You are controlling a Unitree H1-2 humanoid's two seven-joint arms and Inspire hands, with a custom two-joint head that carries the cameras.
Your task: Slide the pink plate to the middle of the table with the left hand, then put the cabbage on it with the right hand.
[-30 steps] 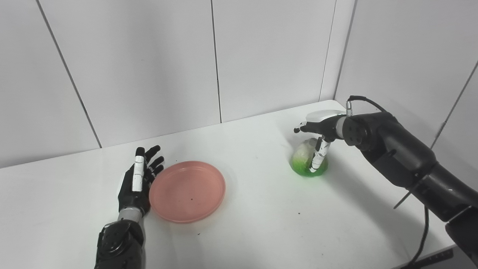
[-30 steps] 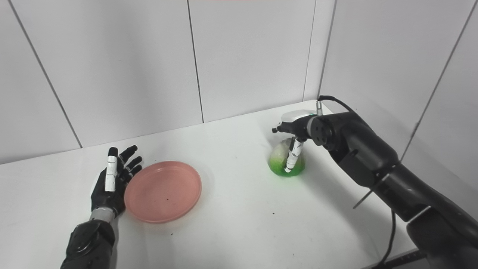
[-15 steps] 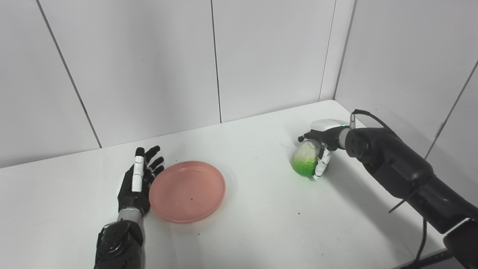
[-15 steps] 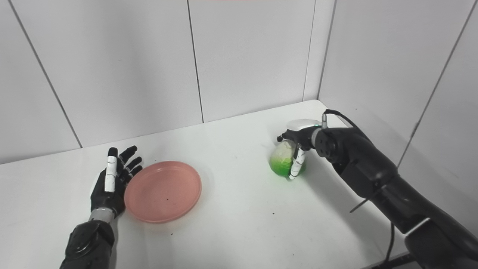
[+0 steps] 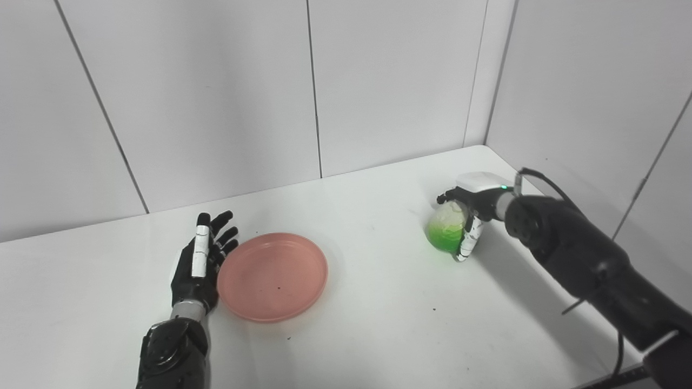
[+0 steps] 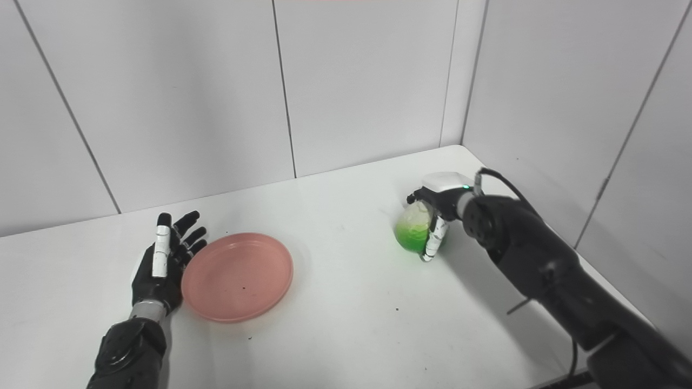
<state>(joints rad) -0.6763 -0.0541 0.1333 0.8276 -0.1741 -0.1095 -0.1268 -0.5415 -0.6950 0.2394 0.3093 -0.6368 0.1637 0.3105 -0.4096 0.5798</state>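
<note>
The pink plate [image 5: 272,276] lies empty on the white table, left of the middle. My left hand [image 5: 200,265] is open with its thumb side up, its fingers stretched out along the plate's left rim. The cabbage [image 5: 444,229], pale on top and bright green below, is at the right of the table, tilted. My right hand [image 5: 476,201] covers its top and right side, with the fingers curled round the far side and the thumb [image 5: 467,243] down its near right side. Whether the cabbage still touches the table is unclear.
The white table [image 5: 378,324] sits in a corner of grey wall panels; the right wall [image 5: 594,97] is close behind the right arm. A cable loops off the right wrist. A few dark specks lie on the plate and table.
My right hand has come down from above the cabbage and closed round it; the cabbage has tilted a little and shifted slightly right. The left hand and plate have not moved.
</note>
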